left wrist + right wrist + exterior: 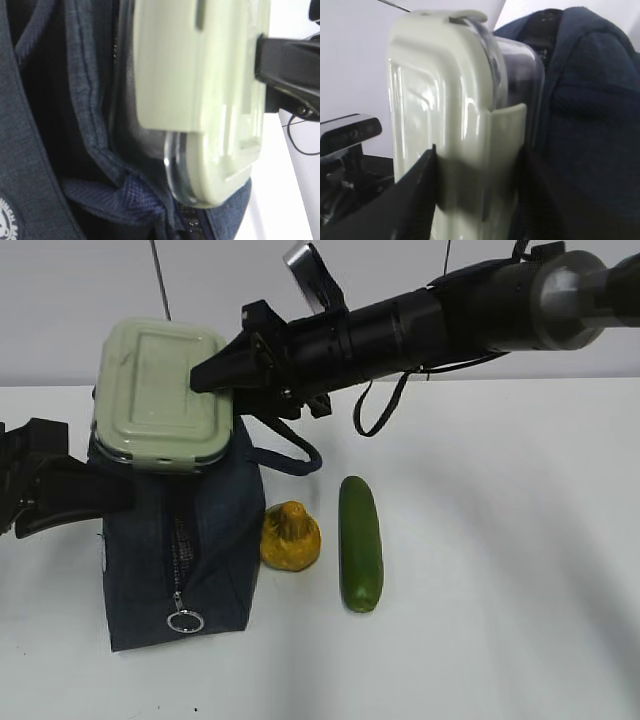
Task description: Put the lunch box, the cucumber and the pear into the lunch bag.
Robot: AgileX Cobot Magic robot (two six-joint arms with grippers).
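Lunch box [160,395] tilted on edge at the mouth of the lunch bag [215,530], clamped across its thickness by the right gripper [215,375], one finger on the lid, the other on the clear base. Left gripper [95,495] closed at the bag's left side; hold on fabric unclear. Pear [290,537] beside the bag; cucumber [360,543] just right of it, on the table [500,590].
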